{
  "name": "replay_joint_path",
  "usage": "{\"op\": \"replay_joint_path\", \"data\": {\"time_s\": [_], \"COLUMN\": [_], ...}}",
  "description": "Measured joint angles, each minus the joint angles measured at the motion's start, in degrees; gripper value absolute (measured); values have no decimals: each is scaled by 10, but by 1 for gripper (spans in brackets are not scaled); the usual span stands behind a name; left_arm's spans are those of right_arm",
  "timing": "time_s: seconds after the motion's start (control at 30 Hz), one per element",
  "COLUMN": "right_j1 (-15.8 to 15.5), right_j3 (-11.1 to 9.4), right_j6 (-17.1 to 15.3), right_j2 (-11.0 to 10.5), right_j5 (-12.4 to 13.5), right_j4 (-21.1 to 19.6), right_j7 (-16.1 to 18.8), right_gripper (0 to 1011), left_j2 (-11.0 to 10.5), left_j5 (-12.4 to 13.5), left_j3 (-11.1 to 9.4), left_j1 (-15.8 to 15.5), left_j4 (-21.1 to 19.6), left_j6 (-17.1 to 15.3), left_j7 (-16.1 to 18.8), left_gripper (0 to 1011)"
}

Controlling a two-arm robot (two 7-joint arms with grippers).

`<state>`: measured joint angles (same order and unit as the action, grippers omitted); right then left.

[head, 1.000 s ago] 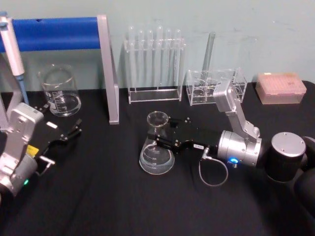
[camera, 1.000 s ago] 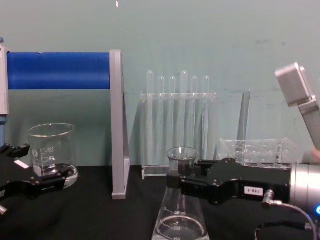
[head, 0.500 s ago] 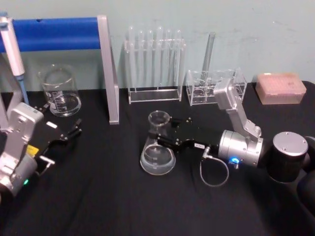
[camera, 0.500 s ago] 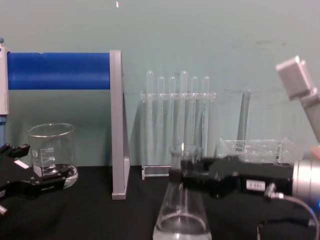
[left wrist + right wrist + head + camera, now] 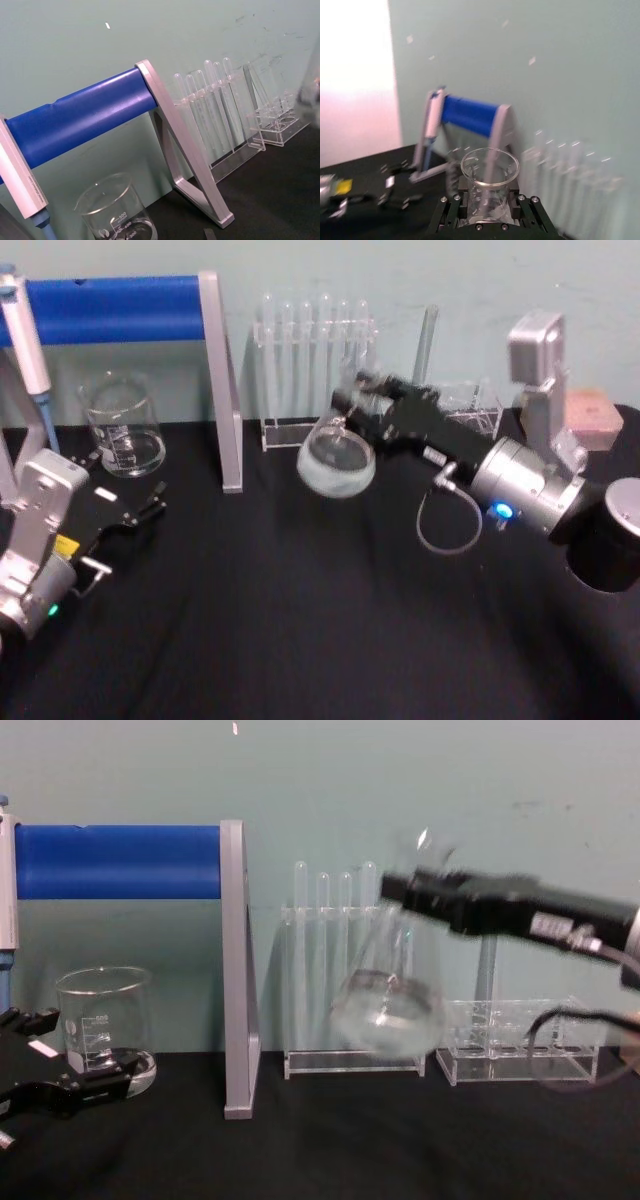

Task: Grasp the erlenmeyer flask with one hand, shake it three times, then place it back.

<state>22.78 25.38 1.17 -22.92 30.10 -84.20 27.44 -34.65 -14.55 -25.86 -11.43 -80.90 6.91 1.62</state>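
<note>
Since a second ago you've lifted the erlenmeyer flask (image 5: 336, 462) off the table (image 5: 250, 620) and swung it toward 12 o'clock, tilted before the test-tube rack (image 5: 310, 432), neck still clamped in the right gripper (image 5: 352, 405), with the left gripper (image 5: 140, 512) parked at 9 o'clock.

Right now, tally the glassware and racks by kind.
Erlenmeyer flask: 1, held up in the right gripper
Beaker: 1
Test tubes in the long rack: 6
Tall tube in the small rack: 1
Clear racks: 2
Total: 11
Left gripper idle, low by the beaker.
</note>
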Motion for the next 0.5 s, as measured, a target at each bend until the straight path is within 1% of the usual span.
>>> {"op": "replay_joint_path", "data": {"time_s": [0.03, 0.07, 0.1, 0.13, 0.17, 0.2, 0.23, 0.27, 0.37, 0.5], "right_j1": [0, -9, -13, -21, -25, -32, -32, -39, -48, -55], "right_j3": [0, -10, -14, -22, -25, -32, -32, -38, -47, -57], "right_j6": [0, 0, -1, -3, -4, -9, -9, -13, -21, -29], "right_j2": [0, 0, 0, 1, 2, 3, 3, 6, 11, 17], "right_j5": [0, -8, -13, -23, -27, -36, -36, -43, -53, -62], "right_j4": [0, -17, -25, -39, -44, -54, -54, -62, -70, -75], "right_j7": [0, -23, -35, -60, -69, -90, -90, -106, -129, -145], "right_gripper": [449, 449, 449, 449, 449, 449, 449, 449, 449, 449], "left_j2": [0, 0, 0, 0, 0, 0, 0, 0, 0, 0], "left_j5": [0, 0, 0, 0, 0, 0, 0, 0, 0, 0], "left_j3": [0, 0, 0, 0, 0, 0, 0, 0, 0, 0], "left_j1": [0, 0, 0, 0, 0, 0, 0, 0, 0, 0], "left_j4": [0, 0, 0, 0, 0, 0, 0, 0, 0, 0], "left_j6": [0, 0, 0, 0, 0, 0, 0, 0, 0, 0], "left_j7": [0, 0, 0, 0, 0, 0, 0, 0, 0, 0], "left_gripper": [1001, 1001, 1001, 1001, 1001, 1001, 1001, 1001, 1001, 1001]}}
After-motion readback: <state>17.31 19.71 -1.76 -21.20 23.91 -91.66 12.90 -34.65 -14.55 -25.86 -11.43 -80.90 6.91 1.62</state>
